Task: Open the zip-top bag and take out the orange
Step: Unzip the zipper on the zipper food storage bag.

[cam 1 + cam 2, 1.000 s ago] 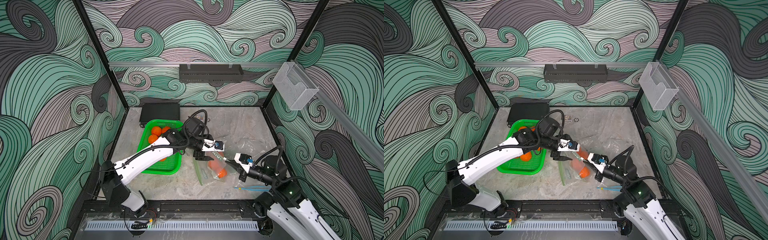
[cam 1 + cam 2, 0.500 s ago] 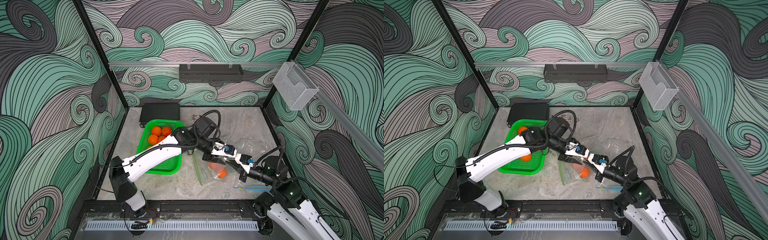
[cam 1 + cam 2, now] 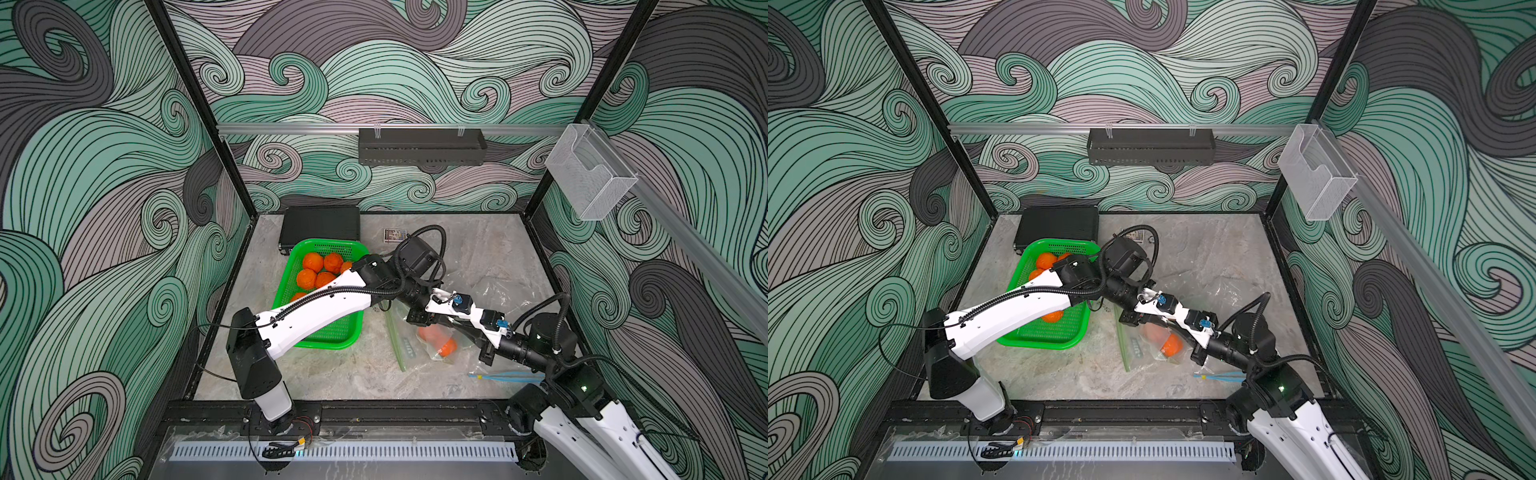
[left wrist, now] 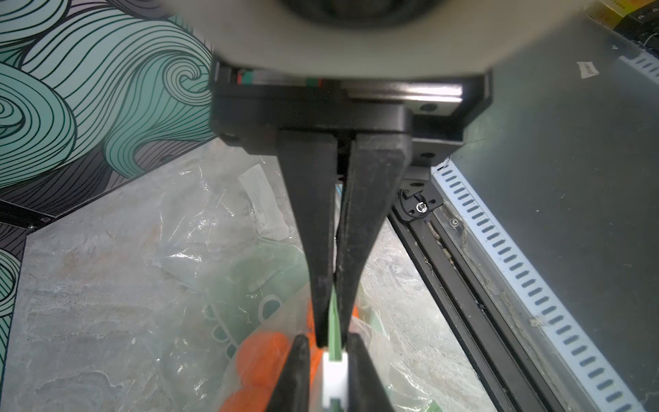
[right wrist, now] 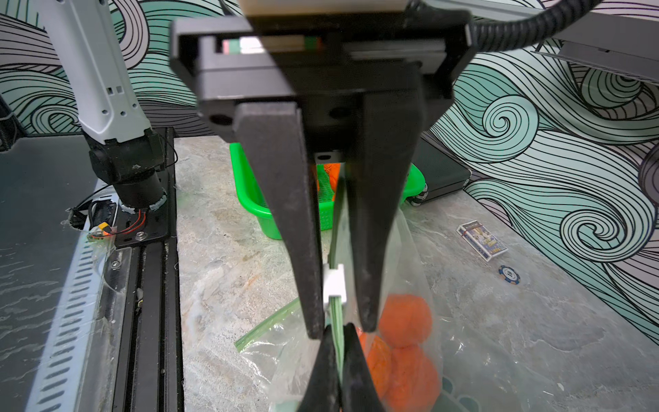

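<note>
The zip-top bag [image 3: 409, 348], with the oranges [image 3: 447, 348] inside, lies just beside the green basket [image 3: 332, 344] and looks limp, light and slippery, so its firm holds are the green zip strip [image 4: 334, 310], pinched in the closed right gripper, and the white slider [image 5: 334, 283], which the left gripper is closing on

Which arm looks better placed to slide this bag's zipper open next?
Probably left. The left gripper is closing on the white slider, ready to pull it along; the right gripper only pinches the green zip strip beside it.
</note>
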`<action>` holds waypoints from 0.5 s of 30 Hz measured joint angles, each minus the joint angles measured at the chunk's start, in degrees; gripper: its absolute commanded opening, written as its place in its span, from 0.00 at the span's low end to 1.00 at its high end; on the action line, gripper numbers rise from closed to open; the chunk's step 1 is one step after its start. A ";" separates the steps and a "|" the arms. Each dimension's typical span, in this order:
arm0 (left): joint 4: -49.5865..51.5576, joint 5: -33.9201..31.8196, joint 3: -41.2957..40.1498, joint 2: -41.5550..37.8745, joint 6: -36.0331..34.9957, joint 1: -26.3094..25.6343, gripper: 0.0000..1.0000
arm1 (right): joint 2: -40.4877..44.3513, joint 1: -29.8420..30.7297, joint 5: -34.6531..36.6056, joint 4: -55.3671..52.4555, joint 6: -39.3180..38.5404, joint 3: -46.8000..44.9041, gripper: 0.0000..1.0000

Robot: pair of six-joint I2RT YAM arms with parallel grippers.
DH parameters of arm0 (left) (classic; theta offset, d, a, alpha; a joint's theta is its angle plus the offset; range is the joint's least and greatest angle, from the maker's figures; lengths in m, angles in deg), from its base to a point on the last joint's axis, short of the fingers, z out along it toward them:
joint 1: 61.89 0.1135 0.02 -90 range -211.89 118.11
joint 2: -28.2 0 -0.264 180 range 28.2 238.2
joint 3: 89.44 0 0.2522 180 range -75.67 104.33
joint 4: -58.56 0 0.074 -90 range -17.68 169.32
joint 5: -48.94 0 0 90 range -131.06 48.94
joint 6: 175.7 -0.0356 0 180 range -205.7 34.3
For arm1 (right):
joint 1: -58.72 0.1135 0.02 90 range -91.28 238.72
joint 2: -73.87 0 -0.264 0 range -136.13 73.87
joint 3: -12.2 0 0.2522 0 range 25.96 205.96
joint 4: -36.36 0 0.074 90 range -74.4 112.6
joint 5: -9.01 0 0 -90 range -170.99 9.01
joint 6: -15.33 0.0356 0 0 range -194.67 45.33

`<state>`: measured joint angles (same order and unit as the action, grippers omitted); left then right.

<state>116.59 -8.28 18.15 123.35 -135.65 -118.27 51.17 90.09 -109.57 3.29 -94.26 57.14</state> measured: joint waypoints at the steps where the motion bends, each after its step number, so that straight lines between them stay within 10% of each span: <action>1: 0.04 -0.07 0.00 0.00 -0.04 0.00 0.06 | 0.07 0.00 0.11 -0.11 -0.02 0.00 0.00; 15: -3.04 -8.33 -3.23 -4.68 0.04 -0.31 0.00 | 4.87 0.24 4.28 -1.16 -0.98 -0.02 0.00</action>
<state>113.55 -16.61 14.91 118.67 -135.61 -118.58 56.05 90.33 -105.29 2.13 -95.25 57.12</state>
